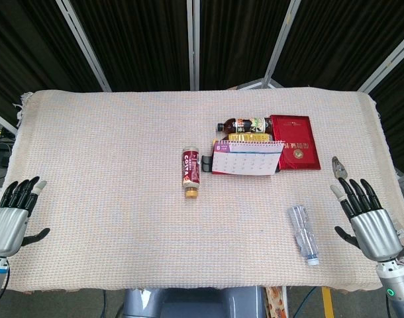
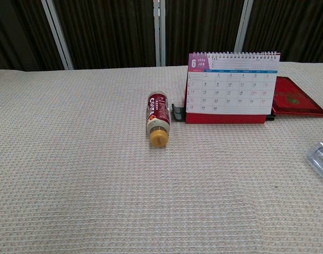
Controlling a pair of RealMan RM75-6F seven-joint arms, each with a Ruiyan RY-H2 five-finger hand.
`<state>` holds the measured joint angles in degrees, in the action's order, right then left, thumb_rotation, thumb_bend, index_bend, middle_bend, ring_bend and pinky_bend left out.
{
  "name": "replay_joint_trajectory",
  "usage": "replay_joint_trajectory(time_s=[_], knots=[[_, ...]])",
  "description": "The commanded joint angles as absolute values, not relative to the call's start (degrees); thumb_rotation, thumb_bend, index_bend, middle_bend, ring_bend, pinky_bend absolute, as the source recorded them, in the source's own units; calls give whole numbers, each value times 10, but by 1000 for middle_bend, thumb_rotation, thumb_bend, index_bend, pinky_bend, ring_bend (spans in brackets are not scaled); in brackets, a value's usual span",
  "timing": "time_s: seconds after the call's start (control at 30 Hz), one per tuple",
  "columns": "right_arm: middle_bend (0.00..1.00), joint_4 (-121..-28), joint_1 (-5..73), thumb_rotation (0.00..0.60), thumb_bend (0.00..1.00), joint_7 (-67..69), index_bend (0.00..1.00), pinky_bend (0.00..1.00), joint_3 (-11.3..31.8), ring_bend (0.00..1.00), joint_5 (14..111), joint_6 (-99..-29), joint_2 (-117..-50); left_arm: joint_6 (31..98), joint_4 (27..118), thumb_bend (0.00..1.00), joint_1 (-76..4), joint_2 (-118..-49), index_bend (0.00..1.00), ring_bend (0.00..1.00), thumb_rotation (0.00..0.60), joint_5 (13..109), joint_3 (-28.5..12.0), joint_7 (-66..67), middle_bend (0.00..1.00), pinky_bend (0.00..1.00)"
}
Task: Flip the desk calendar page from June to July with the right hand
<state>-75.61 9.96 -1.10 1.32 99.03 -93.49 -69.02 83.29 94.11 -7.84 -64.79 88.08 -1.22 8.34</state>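
I haven't started the reach: my right hand (image 1: 369, 222) hovers empty with fingers spread above the table's near right edge, well apart from the calendar (image 1: 246, 158), which stands mid-table showing June. Next I must reach its top edge by the spiral.

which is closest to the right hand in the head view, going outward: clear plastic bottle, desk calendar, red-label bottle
From the right hand:
1. Clear plastic bottle, lying just to its left near the front edge.
2. Desk calendar, standing further back toward the middle.
3. Red-label bottle, lying left of the calendar.
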Motion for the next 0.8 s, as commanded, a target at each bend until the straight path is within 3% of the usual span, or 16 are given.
replay_joint_trajectory(time_s=[0.03,0.27,0.43,0.47,0.53,0.6,0.67,0.7,0.8], knots=[[0,-765,99,600,48,-19,0,0,11,0,986,-926,-685,832,942,0,-79,-648,0,0,600,880,-12,84,0,0],[0,-780,100,600,60,-19,0,0,12,0,972,-907,-682,836,943,0,-78,-646,0,0,600,881,-14,80,0,0],[0,-866,115,600,201,46,0,0,10,0,932,-841,-655,838,944,0,-78,-644,0,0,600,879,-17,72,0,0],[0,-888,121,600,221,70,0,9,12,0,923,-824,-648,839,944,0,-78,-644,0,0,600,879,-17,71,0,0],[28,-932,137,600,254,119,0,121,19,29,901,-788,-633,841,945,0,-78,-643,0,0,600,881,-18,68,0,0],[231,-982,156,600,319,175,0,392,35,255,869,-750,-619,844,946,0,-77,-641,0,0,600,883,-18,64,0,0],[453,-1017,169,600,376,213,0,574,46,501,842,-719,-610,847,946,0,-77,-640,0,0,600,885,-18,61,0,0],[546,-1047,181,600,411,248,0,644,55,599,816,-689,-600,849,946,0,-76,-639,0,0,600,886,-19,57,0,0],[693,-1095,205,600,487,310,0,727,70,745,769,-625,-579,852,946,0,-75,-638,0,0,600,887,-20,51,0,0]])
